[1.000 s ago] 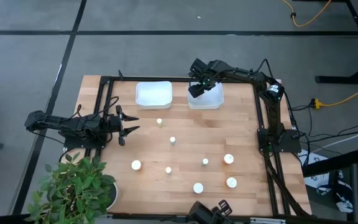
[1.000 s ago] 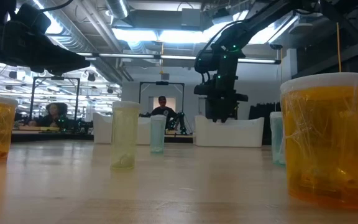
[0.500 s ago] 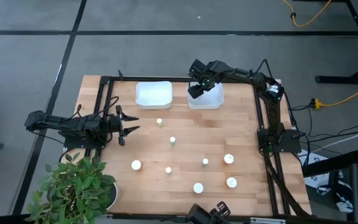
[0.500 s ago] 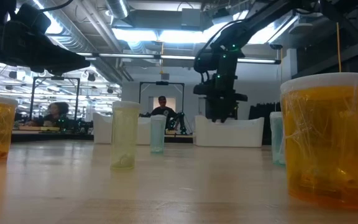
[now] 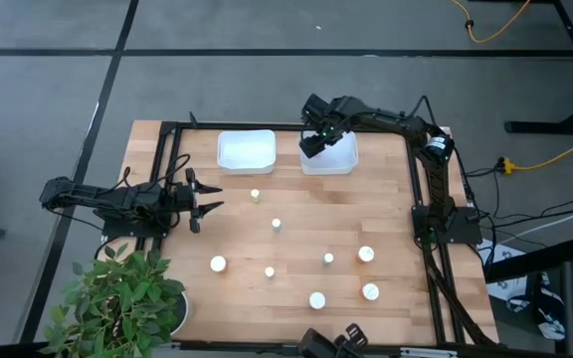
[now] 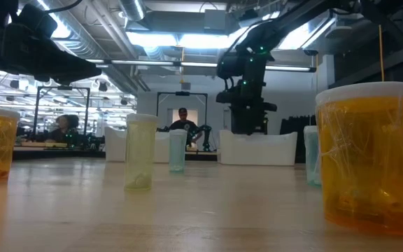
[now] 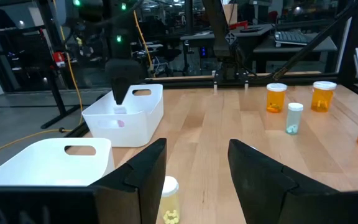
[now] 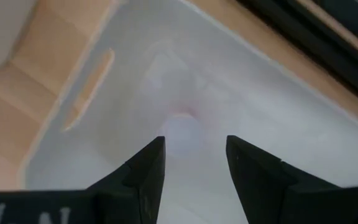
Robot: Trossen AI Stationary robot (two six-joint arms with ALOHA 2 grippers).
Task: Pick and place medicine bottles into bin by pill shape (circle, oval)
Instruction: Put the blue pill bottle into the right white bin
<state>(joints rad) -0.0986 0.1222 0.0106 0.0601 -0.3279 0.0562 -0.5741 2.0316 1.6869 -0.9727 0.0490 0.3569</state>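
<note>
A: While hanging spread and empty over the right bin, risked what with the right gripper?

B: Could have clipped the bin wall, jolting the medicine bottle lying inside. Left other bottles on the bench, near the spread left gripper.

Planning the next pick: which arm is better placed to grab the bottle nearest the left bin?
Probably the left. Its end effector hangs open beside that bottle, facing it. The right end effector is over the right bin, open, farther away.
</note>
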